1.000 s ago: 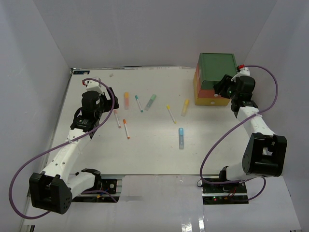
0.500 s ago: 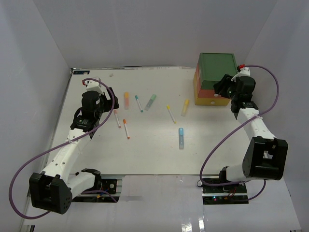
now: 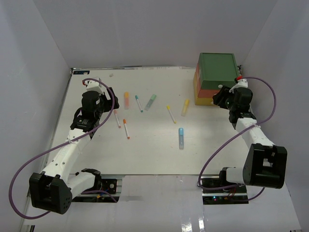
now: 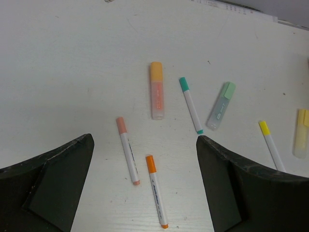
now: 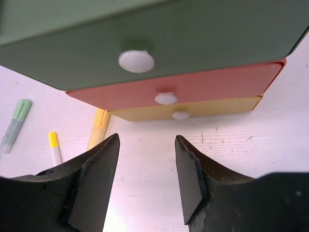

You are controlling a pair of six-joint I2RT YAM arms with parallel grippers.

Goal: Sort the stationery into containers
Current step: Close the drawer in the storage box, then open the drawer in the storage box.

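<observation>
Right arm's slid back toward me a bit since a second ago, so the right tool (image 5: 146, 141) now sits just off the front of the drawer stack instead of overlapping its corner. Left arm hasn't budged, and the pens are lying the same as before.

Stationery is scattered across the table (image 3: 149, 154). Over on the left, the pink pen (image 4: 128, 157) and the orange pen (image 4: 157, 198) lie near each other, not touching. Further back there's a loose row of the orange highlighter (image 4: 156, 96), the teal pen (image 4: 191, 105) and the green highlighter (image 4: 221, 105). Right of those are the yellow pen (image 3: 171, 114) and the yellow highlighter (image 3: 185, 107). The blue highlighter (image 3: 181, 137) lies on its own, closer to me, around mid-table.

Drawers are in the far right corner: green drawer (image 5: 217, 38) on top, red drawer (image 5: 227, 82) under it, yellow drawer (image 5: 222, 105) at the bottom. Each has a white knob (image 5: 136, 61) on its front.

Right tool faces those fronts with its fingers partly spread, nothing between them and not touching the stack. Left tool (image 4: 145, 140) is spread wide and empty, hanging over the pink and orange pens.
</observation>
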